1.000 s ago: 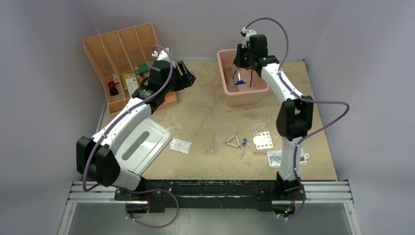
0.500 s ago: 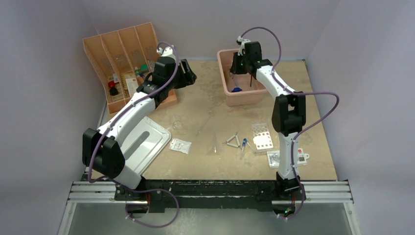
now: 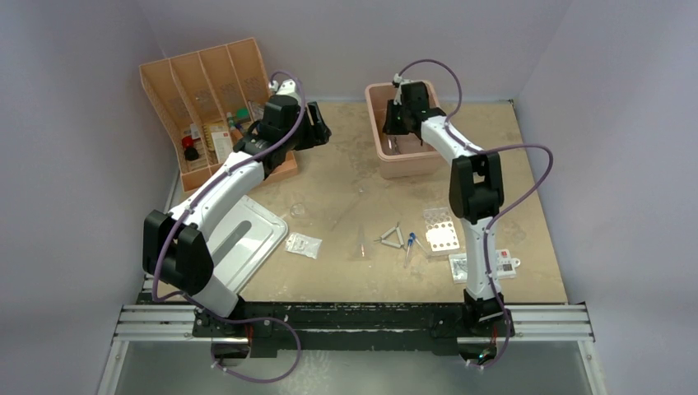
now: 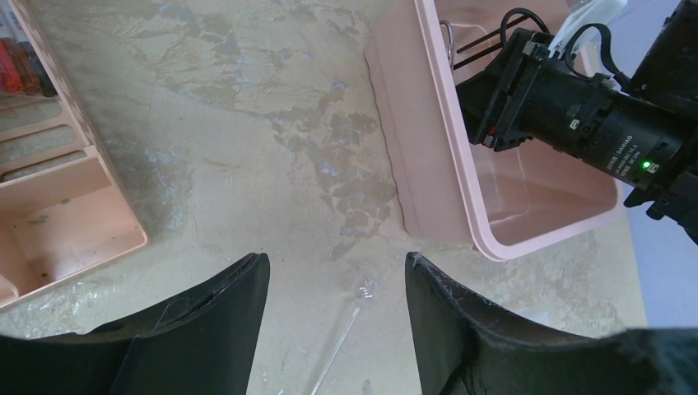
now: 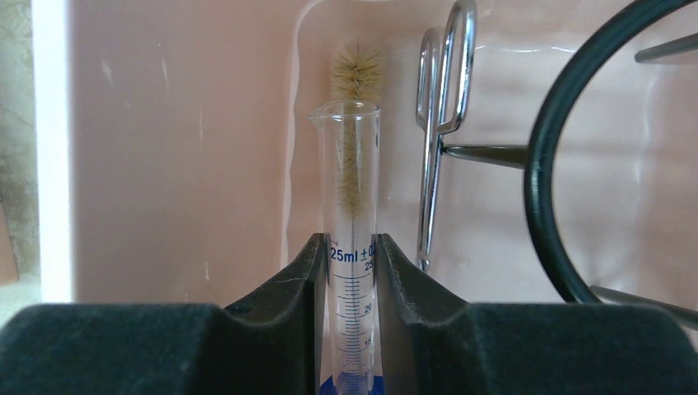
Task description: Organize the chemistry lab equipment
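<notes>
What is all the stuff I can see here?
divided tray: one, orange, back left
tub: one, pink, back centre
measuring cylinder: one, clear, inside tub
brush: one, tan, inside tub
metal forceps: one, silver, inside tub
wire ring: one, black, inside tub
well rack: one, clear, front right
dropper: one, blue-tipped, left of rack
small metal tool: one, silver, left of dropper
glass pieces: two, clear, middle
packets: two, clear, front
flat tray: one, white, front left
left gripper: one, black, open, above table
right gripper: one, black, shut on measuring cylinder
</notes>
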Robot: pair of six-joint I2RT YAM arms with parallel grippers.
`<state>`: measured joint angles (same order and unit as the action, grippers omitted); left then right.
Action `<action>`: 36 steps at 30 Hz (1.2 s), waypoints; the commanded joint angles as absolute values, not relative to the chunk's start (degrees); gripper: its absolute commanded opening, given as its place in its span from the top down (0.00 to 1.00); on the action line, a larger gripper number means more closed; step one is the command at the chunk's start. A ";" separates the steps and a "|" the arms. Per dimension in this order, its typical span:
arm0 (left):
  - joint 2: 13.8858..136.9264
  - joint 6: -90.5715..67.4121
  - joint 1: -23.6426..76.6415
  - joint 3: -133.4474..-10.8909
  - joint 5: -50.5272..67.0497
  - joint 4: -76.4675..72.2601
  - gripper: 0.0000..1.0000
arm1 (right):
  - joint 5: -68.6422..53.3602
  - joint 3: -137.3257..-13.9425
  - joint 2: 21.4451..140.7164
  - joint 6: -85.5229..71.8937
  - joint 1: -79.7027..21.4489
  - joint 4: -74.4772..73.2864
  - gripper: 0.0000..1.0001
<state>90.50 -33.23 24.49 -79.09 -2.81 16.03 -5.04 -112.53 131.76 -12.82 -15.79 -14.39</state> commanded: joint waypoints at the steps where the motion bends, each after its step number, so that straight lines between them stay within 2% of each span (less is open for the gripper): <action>1: 90.04 -31.40 24.26 -81.94 -2.55 15.86 0.39 | -3.04 -114.65 131.13 -13.61 -16.50 -12.04 0.76; 10: 89.72 -30.81 24.26 -81.86 -2.14 17.42 0.39 | 1.82 -113.28 132.42 -12.81 -17.11 -9.25 0.69; 15: 88.81 -30.81 24.25 -81.07 -3.15 17.95 0.37 | 1.39 -113.47 131.24 -12.81 -17.15 -9.06 0.56; 18: 88.51 -30.94 24.26 -80.90 -3.77 18.16 0.36 | 1.23 -113.70 129.74 -13.36 -17.22 -9.25 0.52; 29: 88.76 -30.18 24.34 -80.85 -0.94 18.21 0.36 | 0.95 -113.67 118.49 -16.42 -17.22 -11.65 0.50; 36: 89.43 -25.57 28.19 -78.14 5.53 14.81 0.38 | -1.29 -105.15 108.10 -20.92 -17.15 -12.71 0.49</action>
<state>90.50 -30.28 24.99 -79.05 1.43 18.50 0.27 -109.40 114.85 -17.17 -16.88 -12.86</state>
